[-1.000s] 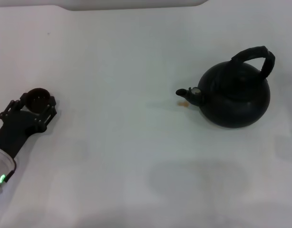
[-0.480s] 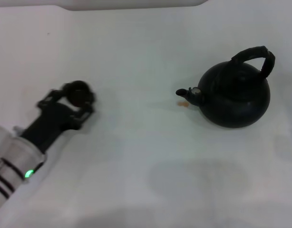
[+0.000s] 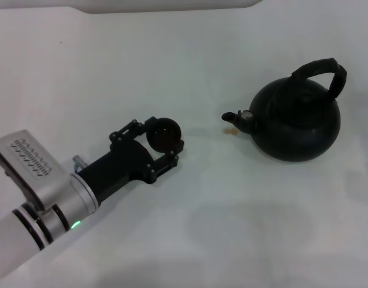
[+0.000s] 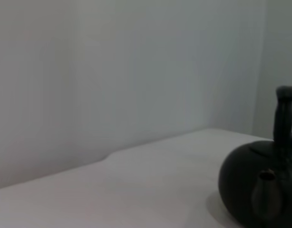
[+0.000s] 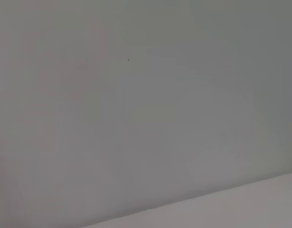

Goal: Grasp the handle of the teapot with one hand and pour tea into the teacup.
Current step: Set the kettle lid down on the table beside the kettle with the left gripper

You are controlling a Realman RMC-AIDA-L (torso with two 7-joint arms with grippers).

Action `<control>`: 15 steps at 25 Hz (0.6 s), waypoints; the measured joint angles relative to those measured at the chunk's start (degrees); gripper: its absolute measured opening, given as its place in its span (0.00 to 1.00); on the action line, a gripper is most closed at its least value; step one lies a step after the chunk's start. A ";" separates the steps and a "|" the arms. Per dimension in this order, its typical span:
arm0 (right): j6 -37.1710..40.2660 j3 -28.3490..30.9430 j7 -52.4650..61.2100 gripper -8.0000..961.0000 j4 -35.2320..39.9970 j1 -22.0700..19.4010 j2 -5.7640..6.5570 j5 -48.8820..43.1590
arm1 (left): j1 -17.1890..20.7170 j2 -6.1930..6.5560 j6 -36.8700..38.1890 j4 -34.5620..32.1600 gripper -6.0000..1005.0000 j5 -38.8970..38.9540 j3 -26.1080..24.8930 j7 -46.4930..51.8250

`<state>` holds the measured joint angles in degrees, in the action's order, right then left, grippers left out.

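Note:
The black teapot stands upright at the right of the white table, its arched handle on top and its short spout pointing left. My left gripper is at centre-left, shut on the tiny dark teacup, a short way left of the spout. A small orange tea stain lies just under the spout tip. The left wrist view shows the teapot, its handle and its spout close ahead. My right gripper is out of view.
The white table stretches all around. A pale raised edge runs along the far side. The right wrist view shows only a grey wall and a strip of table.
My left arm has swept right from the table's left edge, carrying the teacup to near the spout. The teapot has not moved.

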<state>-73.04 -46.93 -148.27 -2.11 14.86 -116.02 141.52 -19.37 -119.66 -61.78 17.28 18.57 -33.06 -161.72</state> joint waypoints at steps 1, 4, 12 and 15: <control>0.02 0.00 0.00 0.82 0.01 0.00 0.00 0.02 | -0.04 -0.01 0.93 0.35 0.71 -0.06 0.22 0.00; 0.13 0.00 0.00 0.82 0.06 0.00 0.00 0.06 | -0.13 -0.09 3.23 0.82 0.71 -0.11 0.31 0.01; 0.26 0.00 0.00 0.82 0.23 0.00 0.00 0.08 | -0.27 -0.15 5.32 1.32 0.71 -0.15 0.30 0.05; 0.28 0.00 0.00 0.82 0.26 0.00 0.00 0.07 | -0.28 -0.10 5.58 1.24 0.71 -0.17 0.28 0.07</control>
<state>-72.77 -46.93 -148.27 -1.85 14.86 -116.02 141.59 -19.66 -119.76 -56.20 18.52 18.40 -32.78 -161.65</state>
